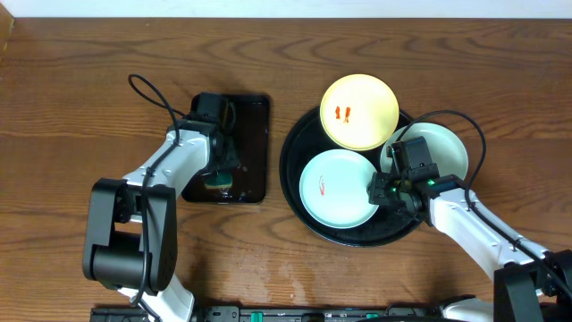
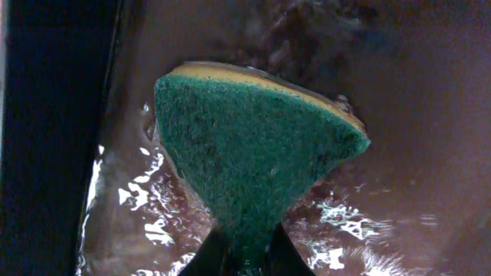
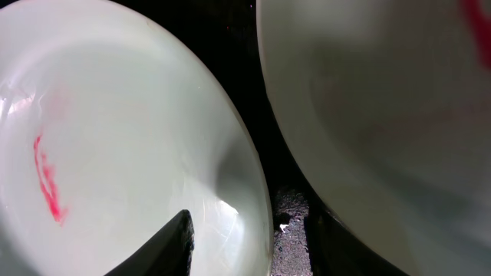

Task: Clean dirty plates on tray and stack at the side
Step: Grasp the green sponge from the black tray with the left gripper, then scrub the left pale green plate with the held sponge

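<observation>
- Wood table (image 1: 71,89); round black tray (image 1: 288,156) right of centre, three plates lying face up in it. Round, so no long axis.
- Yellow plate (image 1: 359,112) far side, two red marks. Mint plate (image 1: 338,188) near-left, one red streak. Second mint plate (image 1: 447,148) at the right edge.
- Right gripper (image 3: 247,230) spread, fingers straddling the near-left mint plate's rim.
- Left gripper (image 2: 239,249) pinching sponge (image 2: 245,146) over wet rectangular tray (image 1: 255,134); green face to the wrist camera.

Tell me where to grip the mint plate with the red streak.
Pinch the streaked plate by its raised rim on the side facing the other mint plate, coming from the right and above. It lies flat in the tray, so only the thin lip offers a hold; the dark gap there leaves room for an outer finger. The right hand stands open astride that edge.
</observation>
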Action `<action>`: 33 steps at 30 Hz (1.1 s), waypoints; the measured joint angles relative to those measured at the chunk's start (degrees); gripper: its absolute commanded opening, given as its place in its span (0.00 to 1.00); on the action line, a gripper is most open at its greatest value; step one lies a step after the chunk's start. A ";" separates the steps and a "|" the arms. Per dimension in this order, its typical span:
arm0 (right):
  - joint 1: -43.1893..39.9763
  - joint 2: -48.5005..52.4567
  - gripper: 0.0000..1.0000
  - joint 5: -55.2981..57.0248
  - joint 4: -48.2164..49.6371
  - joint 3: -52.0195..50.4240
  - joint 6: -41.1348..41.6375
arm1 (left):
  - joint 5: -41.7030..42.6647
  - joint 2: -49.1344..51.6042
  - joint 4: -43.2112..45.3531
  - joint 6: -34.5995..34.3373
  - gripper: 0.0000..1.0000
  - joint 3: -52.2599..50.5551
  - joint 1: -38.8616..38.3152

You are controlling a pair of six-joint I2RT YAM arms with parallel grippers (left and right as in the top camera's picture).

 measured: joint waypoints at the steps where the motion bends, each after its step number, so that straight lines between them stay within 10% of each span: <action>1: 0.00 0.00 0.46 0.00 0.00 0.02 0.00 | 0.04 -0.11 -0.39 0.02 0.08 0.00 0.00; 7: 0.02 0.00 0.27 0.00 0.11 0.02 -0.48 | 1.62 -2.64 -6.95 0.28 0.07 0.20 -0.13; 19: 0.02 0.79 0.24 -0.09 1.11 -0.11 -4.94 | 11.91 -17.70 -10.40 1.09 0.08 3.06 -10.69; 24: 0.00 3.87 0.01 0.15 3.56 -0.24 -5.18 | 13.09 -17.46 -10.32 0.39 0.08 3.04 -15.61; 33: -0.04 3.89 0.01 0.61 4.13 -0.20 -4.00 | 13.46 -15.58 -1.79 -4.44 0.08 3.04 -23.19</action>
